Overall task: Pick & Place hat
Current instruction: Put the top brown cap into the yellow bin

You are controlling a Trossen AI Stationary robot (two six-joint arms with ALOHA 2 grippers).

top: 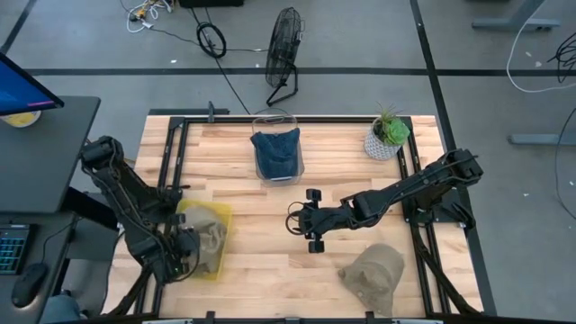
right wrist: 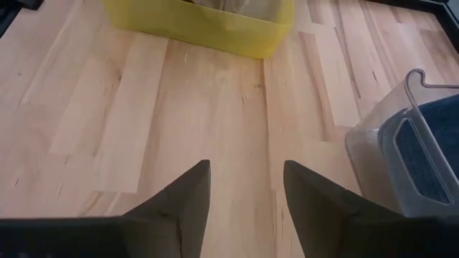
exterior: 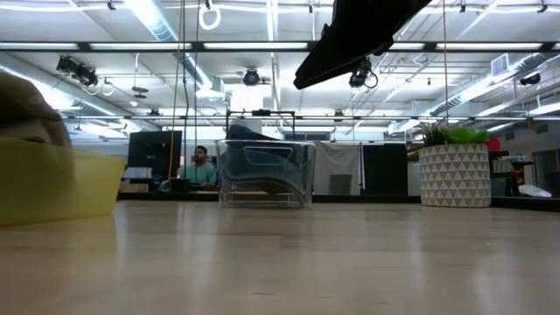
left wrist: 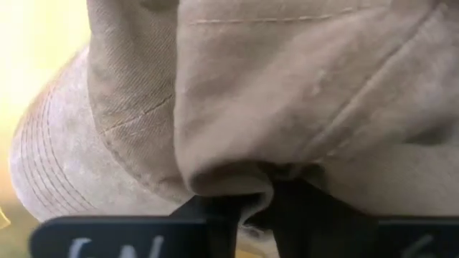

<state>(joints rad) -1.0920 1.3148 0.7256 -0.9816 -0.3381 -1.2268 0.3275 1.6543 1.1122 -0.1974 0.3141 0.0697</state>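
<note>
A tan hat (top: 210, 236) sits in a yellow bin (top: 219, 216) at the table's left near side and fills the left wrist view (left wrist: 287, 93). My left gripper (top: 187, 243) is over that bin, shut on the hat. A second tan hat (top: 373, 273) lies crown-up on the table at the right near side, untouched. My right gripper (top: 300, 220) hovers open over the table's middle (right wrist: 244, 193), touching nothing. In the low view the first hat (exterior: 26, 105) rises above the yellow bin's wall (exterior: 61, 188). My left gripper pinches a fold of the tan hat's cloth (left wrist: 251, 190) between its two fingers (left wrist: 215, 218). The cloth bulges out just past the fingertips. The hat's brim (left wrist: 57, 165) shows to one side. The hat lies in the yellow bin; whether it is lifted off the bottom I cannot tell.
A clear bin (top: 276, 153) with a blue hat (top: 277, 147) stands at the far middle and shows in the right wrist view (right wrist: 409, 150). A potted plant (top: 389, 135) stands at the far right. Bare wood lies between the bins. A person (exterior: 201, 166) sits beyond the table.
</note>
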